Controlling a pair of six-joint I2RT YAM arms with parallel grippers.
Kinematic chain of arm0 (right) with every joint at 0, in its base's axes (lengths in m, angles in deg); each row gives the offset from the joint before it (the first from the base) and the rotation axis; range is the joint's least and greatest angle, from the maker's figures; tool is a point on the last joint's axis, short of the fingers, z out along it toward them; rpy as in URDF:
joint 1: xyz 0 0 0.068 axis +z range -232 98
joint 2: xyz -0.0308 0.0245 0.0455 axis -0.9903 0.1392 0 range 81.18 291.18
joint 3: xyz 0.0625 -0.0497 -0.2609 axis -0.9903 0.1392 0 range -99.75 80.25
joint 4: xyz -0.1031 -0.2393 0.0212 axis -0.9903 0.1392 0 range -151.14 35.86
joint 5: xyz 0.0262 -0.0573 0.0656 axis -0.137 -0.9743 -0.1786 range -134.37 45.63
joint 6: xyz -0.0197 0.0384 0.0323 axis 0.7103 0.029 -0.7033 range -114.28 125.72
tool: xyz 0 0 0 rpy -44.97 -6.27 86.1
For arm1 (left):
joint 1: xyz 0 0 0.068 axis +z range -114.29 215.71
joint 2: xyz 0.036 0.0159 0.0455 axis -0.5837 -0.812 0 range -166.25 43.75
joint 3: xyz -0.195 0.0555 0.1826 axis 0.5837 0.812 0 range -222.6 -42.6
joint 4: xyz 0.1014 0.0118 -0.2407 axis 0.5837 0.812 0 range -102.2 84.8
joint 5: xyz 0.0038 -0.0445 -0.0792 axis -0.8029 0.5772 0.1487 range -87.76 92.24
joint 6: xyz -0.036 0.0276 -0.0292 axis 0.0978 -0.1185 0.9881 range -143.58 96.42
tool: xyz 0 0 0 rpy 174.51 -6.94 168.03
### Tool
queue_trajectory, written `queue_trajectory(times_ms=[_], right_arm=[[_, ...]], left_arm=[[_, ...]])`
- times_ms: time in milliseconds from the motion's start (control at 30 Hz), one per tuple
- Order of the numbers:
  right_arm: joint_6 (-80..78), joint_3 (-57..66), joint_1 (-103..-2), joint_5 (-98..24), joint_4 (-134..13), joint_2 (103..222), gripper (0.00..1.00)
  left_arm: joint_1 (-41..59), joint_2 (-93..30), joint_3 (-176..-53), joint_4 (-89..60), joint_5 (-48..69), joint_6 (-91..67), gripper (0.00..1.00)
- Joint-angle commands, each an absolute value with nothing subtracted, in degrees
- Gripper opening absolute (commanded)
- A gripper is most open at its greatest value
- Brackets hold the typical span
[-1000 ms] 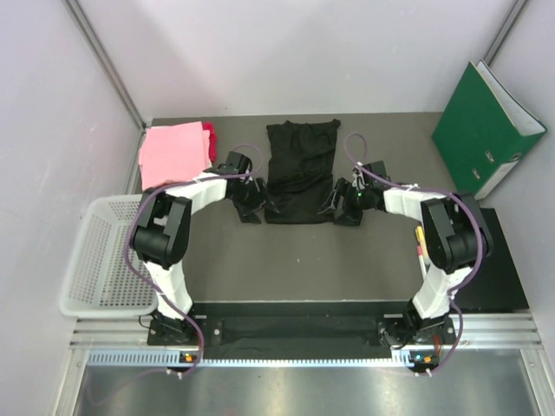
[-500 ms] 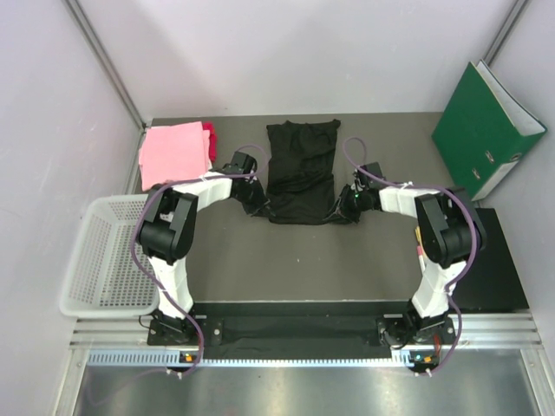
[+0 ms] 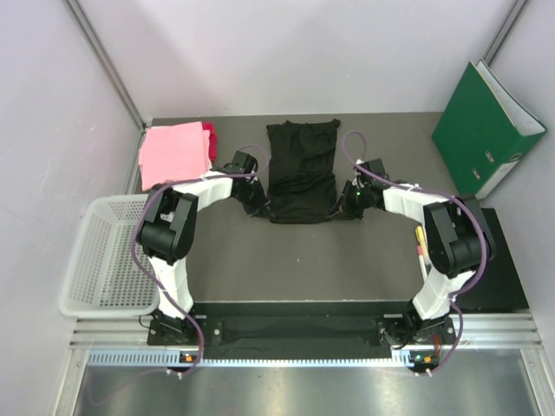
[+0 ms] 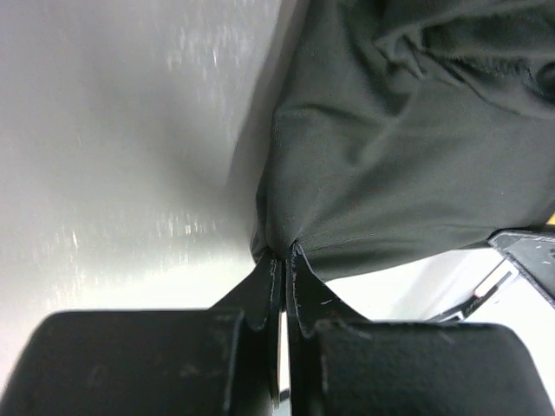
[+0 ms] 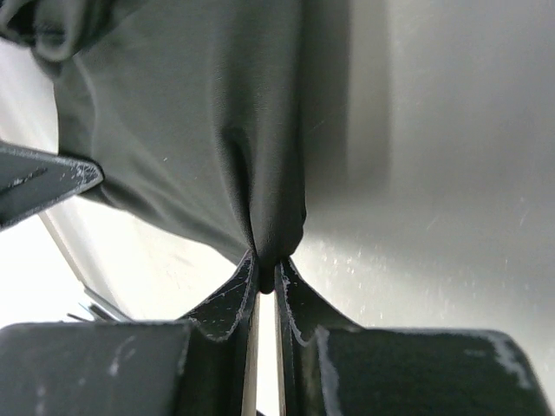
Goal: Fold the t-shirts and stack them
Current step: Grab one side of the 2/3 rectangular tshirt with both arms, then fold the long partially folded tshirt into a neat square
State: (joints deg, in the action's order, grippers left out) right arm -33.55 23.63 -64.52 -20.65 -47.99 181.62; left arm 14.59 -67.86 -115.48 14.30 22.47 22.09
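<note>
The black t-shirt (image 3: 301, 169) lies spread, somewhat rumpled, at the middle of the table's (image 3: 303, 260) far edge, its hem toward the arms. The left gripper (image 3: 263, 206) has its fingers pressed together on the shirt's near left corner. In the left wrist view the cloth (image 4: 390, 173) gathers into folds that run down into that pinch (image 4: 284, 257). The right gripper (image 3: 340, 206) is likewise clamped on the near right corner, where the fabric (image 5: 191, 130) bunches into a ridge between its tips (image 5: 267, 262).

Both arms rise from the table's near edge, elbows bent outward and forearms angled inward and low, mirroring each other at either side of the shirt.

In the far left corner lies the folded light pink t-shirt (image 3: 173, 152), with the darker red t-shirt (image 3: 209, 139) showing at its right edge. The white mesh basket (image 3: 104, 256) sits off the left edge. A green binder (image 3: 486, 130) stands tilted past the far right corner.
</note>
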Motion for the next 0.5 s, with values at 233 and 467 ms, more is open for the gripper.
queue_trajectory(times_ms=[233, 467], right_arm=[[-25.05, 26.11, -62.48, -17.92, -36.89, 168.48, 0.00], [-23.03, 24.45, -62.13, -15.90, -27.05, 159.24, 0.00]], left_arm=[[10.32, -50.74, -110.46, 24.71, 20.26, 21.33, 0.00], [8.47, -41.51, -111.76, 30.60, 19.64, 23.70, 0.00]])
